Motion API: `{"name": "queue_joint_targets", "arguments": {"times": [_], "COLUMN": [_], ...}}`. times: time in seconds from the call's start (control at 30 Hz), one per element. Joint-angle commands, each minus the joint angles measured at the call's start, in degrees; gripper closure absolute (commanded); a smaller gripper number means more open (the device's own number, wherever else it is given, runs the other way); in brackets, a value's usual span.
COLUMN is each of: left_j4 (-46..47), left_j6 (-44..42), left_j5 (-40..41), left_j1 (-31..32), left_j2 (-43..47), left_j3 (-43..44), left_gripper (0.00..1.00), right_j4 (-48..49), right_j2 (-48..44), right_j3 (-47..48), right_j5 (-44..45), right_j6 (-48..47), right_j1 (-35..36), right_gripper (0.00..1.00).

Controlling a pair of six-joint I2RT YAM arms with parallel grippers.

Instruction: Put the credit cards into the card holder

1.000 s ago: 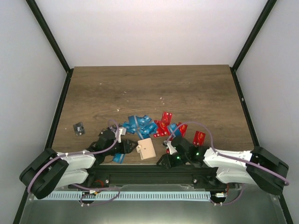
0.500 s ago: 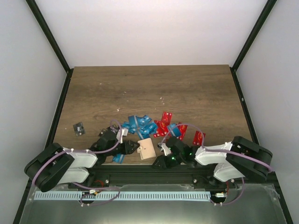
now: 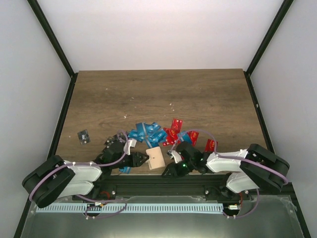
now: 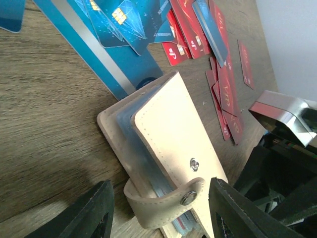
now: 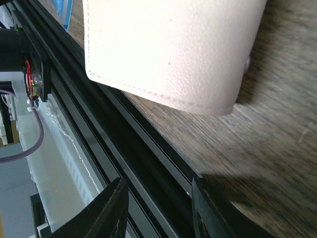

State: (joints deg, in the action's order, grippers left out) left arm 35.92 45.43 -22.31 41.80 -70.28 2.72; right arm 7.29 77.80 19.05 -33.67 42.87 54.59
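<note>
The pale beige card holder point(image 3: 155, 158) lies near the table's front edge, between my two grippers. In the left wrist view the card holder point(image 4: 168, 129) is shut, its snap strap point(image 4: 163, 198) looped round the near end, blue edges showing inside. My left gripper point(image 4: 163, 218) is open, its fingers astride that strapped end without gripping it. My right gripper point(image 5: 158, 208) is open and empty, just short of the card holder point(image 5: 168, 49), over the front rail. Blue credit cards point(image 3: 148, 133) and red credit cards point(image 3: 176, 130) lie heaped behind the holder.
A black card point(image 3: 83, 136) lies alone at the left. One blue card point(image 3: 125, 168) sits under my left arm by the front edge. A red card point(image 3: 210, 145) lies beside my right arm. The black front rail point(image 5: 148, 148) runs right beside the holder.
My right arm has shifted a little left, its gripper still close to the holder's right side. The left gripper has edged slightly toward the holder. The holder has stayed put.
</note>
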Motion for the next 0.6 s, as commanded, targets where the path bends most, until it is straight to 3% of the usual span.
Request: {"name": "queue_joint_targets", "arguments": {"times": [0.0,0.33,0.57], "left_j4": [-1.29,-21.55,-23.49], "left_j6": [0.59,-3.41,-8.42], "left_j5": [0.42,9.82,5.22], "left_j1": [0.5,0.29,-0.58], "left_j2": [2.68,17.62,8.19], "left_j3": [-0.21,7.11,14.89], "left_gripper": [0.45,0.45,0.62], "right_j4": [-3.77,-12.03,-9.57], "right_j2": [-0.62,-14.69,-9.97], "right_j3": [1.29,3.78,11.27], "right_j5": [11.64,6.22,7.48], "right_j6": [-4.52,-7.8,-10.69], "right_j1": [-4.01,-3.95,-3.95], "right_gripper": [0.62,0.59,0.59]}}
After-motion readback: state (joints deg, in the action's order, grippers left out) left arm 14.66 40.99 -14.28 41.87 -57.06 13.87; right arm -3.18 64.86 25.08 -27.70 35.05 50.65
